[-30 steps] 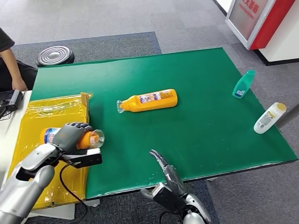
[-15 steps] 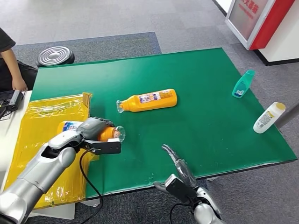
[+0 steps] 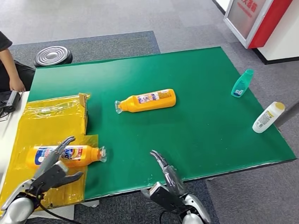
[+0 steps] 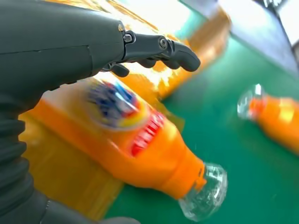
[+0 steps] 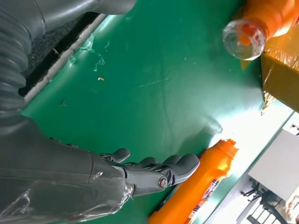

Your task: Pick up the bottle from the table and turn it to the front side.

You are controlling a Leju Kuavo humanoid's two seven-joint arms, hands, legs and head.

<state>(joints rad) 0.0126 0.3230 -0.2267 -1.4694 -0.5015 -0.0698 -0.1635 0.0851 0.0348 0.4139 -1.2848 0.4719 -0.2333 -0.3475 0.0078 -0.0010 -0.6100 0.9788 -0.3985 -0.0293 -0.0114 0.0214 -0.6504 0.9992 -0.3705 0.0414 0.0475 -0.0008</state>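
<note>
Bottle (image 3: 67, 156) lies on yellow sheet (image 3: 53, 119); left hand (image 3: 54, 169) open.

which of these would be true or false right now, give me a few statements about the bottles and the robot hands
1. The left robot hand grips the near orange bottle. False: its fingers are spread and the bottle lies free.
2. That bottle lies on its side, label up, clear cap over the green table. True.
3. The right robot hand holds the far orange bottle. False: it is empty at the table's near edge.
4. A teal bottle and a white bottle lie near the table's right edge. True.
</note>
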